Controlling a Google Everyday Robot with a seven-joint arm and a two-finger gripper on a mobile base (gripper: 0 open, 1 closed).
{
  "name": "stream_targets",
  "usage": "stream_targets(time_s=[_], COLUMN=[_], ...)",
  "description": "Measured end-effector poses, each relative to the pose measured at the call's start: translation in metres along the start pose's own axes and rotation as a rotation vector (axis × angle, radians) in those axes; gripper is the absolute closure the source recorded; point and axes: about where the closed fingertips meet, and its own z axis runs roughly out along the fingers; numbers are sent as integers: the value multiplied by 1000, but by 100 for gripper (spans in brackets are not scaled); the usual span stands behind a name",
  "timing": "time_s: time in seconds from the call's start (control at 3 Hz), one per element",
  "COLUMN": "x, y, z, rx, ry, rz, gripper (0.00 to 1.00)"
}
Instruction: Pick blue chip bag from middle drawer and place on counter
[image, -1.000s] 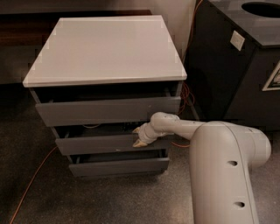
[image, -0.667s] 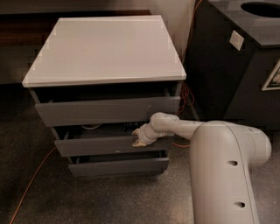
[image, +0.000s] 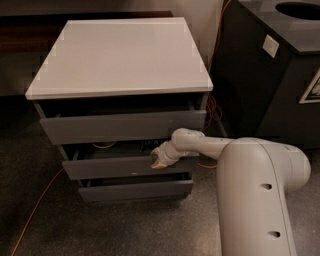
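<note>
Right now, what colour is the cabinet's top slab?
Plain pale grey-white square counter, best in the camera view. The gripper is lower, at the grey middle drawer.

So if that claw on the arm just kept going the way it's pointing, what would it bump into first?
Probably the middle drawer: the gripper sits at its front edge, aimed left and slightly down, so its front panel or floor comes first. Depth is hard to judge.
</note>
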Motion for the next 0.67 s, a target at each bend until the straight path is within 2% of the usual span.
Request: stream_targets(time_s=[0.33, 0.67], x=[-3, -2], y=[22, 21], z=[-10, -9], rx=[-12, -12], ry=[-12, -12], rz=[17, 17], gripper=[100, 100])
